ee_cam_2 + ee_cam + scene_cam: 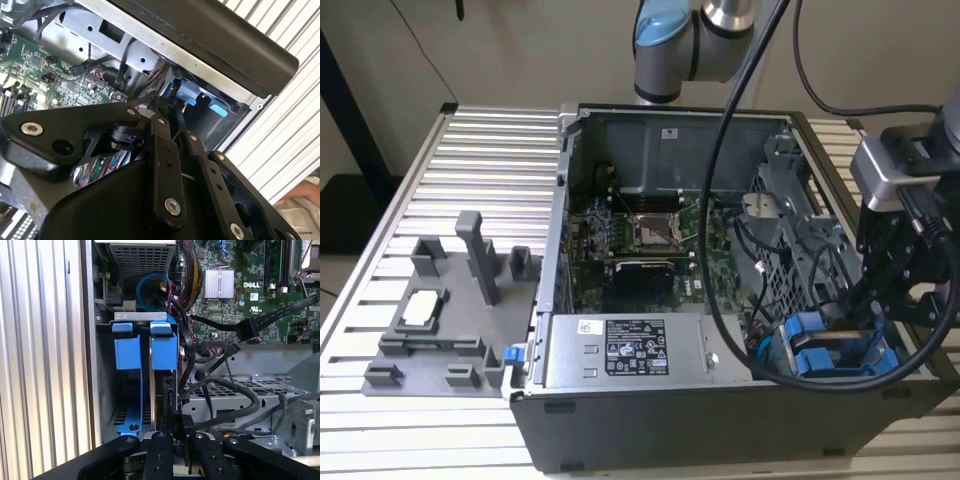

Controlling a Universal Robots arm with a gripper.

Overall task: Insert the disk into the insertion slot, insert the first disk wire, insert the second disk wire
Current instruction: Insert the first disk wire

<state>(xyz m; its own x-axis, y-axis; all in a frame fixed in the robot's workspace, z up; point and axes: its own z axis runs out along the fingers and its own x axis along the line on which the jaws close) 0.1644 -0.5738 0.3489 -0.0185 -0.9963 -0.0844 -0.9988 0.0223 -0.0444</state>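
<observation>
The disk (pixel 163 390) stands on edge in its blue frame (pixel 164 351) inside the insertion slot (pixel 106 390), the bay of the grey drive cage. In the exterior view the blue frame (pixel 835 355) sits low in the case at the exterior view's right, beside the perforated cage wall (pixel 788 262). My gripper (pixel 175 427) hovers right at the disk's exposed end, fingers drawn close together on a small black plug of a disk wire (pixel 215 422). The second wrist view shows the gripper (pixel 168 107) beside a blue tab (pixel 187 92). From outside, the gripper (pixel 865 305) reaches down into the cage.
The open computer case (pixel 560 300) lies on a slatted table (pixel 480 160). A labelled grey power-supply box (pixel 625 350) fills the case's front. The motherboard (pixel 640 240) lies behind it. Loose black cables (pixel 235 390) crowd the cage. A grey fixture tray (pixel 440 310) with posts stands at the exterior view's left.
</observation>
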